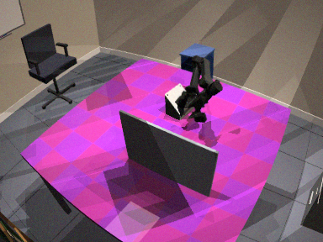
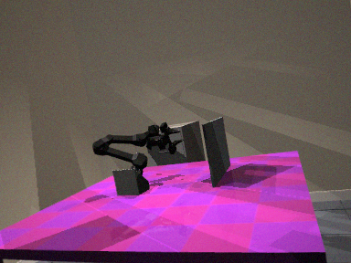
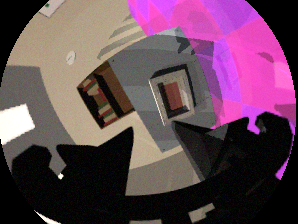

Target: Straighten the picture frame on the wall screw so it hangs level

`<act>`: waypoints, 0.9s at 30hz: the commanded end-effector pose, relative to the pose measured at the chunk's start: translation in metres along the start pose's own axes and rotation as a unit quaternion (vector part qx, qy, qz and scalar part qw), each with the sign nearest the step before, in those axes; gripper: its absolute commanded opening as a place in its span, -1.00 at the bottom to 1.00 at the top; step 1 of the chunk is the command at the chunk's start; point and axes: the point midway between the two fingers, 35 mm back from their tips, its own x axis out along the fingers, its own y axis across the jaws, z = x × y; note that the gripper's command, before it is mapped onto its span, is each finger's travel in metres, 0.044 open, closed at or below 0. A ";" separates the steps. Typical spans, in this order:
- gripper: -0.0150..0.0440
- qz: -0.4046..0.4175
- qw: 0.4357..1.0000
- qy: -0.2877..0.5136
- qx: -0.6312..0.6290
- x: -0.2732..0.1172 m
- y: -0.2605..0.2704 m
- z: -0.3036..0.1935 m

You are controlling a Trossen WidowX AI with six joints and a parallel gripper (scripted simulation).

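- At twelve o'clock from the dark finger shape at the left of the wrist view, a brown bookcase (image 3: pixel 121 88) with red, green and pale spines stood aslant.
- The office chair (image 1: pixel 50 55) was at about ten o'clock in the top view, beyond the table (image 1: pixel 59 139) (image 2: pixel 178 215) (image 3: pixel 255 50), which had a pink and violet checked surface.
- The claw (image 1: pixel 193 118) (image 2: pixel 180 137) (image 3: pixel 152 127) was spread partway, with nothing between its fingers. In the exterior view it pointed toward three o'clock, at the upright panel (image 1: pixel 170 155) (image 2: pixel 217 152) (image 3: pixel 142 102), and was apart from it.
- The picture frame (image 3: pixel 158 99) was on the panel's grey face, just past the fingertips, toward one o'clock from them in the wrist view. Its pale border surrounded a reddish picture, and its long sides leaned toward eleven o'clock; how far off level it hung I could not tell from that slanted view.
- The blue cabinet (image 1: pixel 197 50) stood at about one o'clock in the top view, behind the table's far edge.
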 end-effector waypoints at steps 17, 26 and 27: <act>0.39 -0.027 0.993 0.007 -0.111 0.045 -0.033 0.003; 0.39 -0.027 0.993 0.007 -0.111 0.048 -0.033 0.002; 0.39 -0.027 0.993 0.007 -0.111 0.051 -0.033 0.001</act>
